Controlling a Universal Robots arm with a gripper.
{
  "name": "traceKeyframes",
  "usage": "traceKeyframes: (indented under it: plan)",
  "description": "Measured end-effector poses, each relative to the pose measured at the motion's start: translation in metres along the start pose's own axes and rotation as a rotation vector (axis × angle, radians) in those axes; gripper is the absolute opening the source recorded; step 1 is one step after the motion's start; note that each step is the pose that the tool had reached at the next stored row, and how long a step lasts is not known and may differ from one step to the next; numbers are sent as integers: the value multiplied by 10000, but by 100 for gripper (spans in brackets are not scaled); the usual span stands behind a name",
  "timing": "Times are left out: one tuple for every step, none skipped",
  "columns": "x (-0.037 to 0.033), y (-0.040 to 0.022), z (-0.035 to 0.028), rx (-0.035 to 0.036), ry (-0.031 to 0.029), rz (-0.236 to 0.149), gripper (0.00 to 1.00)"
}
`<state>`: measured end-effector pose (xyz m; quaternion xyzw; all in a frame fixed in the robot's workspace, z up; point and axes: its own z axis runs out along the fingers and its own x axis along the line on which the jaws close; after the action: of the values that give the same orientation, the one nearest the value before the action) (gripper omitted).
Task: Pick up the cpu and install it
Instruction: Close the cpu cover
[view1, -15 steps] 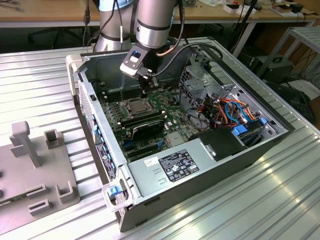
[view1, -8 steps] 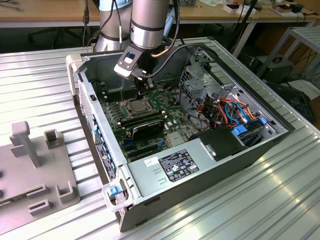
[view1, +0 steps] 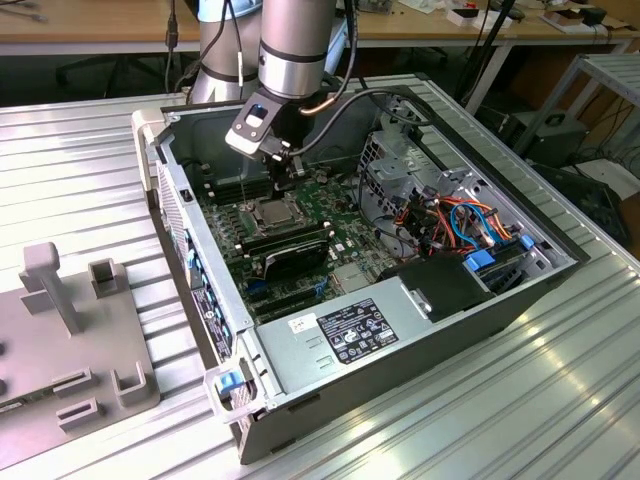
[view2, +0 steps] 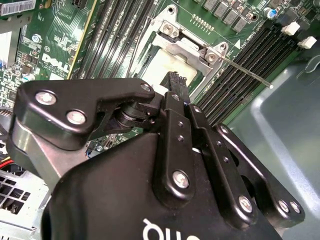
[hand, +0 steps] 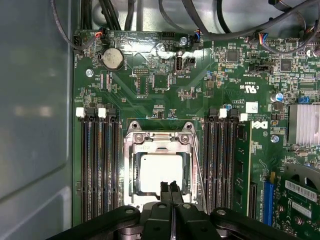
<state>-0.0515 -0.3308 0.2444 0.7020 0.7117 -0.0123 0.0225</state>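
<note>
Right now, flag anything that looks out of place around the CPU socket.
The socket's thin lever looks odd: in the second wrist view it juts out over the memory slots instead of lying along the metal frame, so it seems unlatched. The cpu itself lies square in the frame.

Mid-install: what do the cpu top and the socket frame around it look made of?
The cpu: seemingly metal, matte pale silver top, evenly bright without mirror glare. The socket frame: probably bare steel, shinier, with glinting screw heads at its corners.
</note>
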Motion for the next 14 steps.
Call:
traceKeyframes:
  plan:
    - [0,0,0,0,0,-1,11]
    - [0,0,0,0,0,0,11]
    - [0,0,0,0,0,0,11]
    - [0,0,0,0,0,0,11]
    - [0,0,0,-1,1,0,11]
    - [0,-1,0,0,0,0,11]
    - [0,-2,7,-1,3,0,11]
    - [3,-17,47,-1,0,0,11]
    - [7,-70,112,0,0,0,11]
    - [8,-117,138,0,-4,1,11]
    - [9,-128,145,-1,-4,1,11]
    - [9,-137,151,0,-5,0,11]
    - [10,-149,158,0,-5,0,11]
    - [10,-160,163,-1,-6,-1,11]
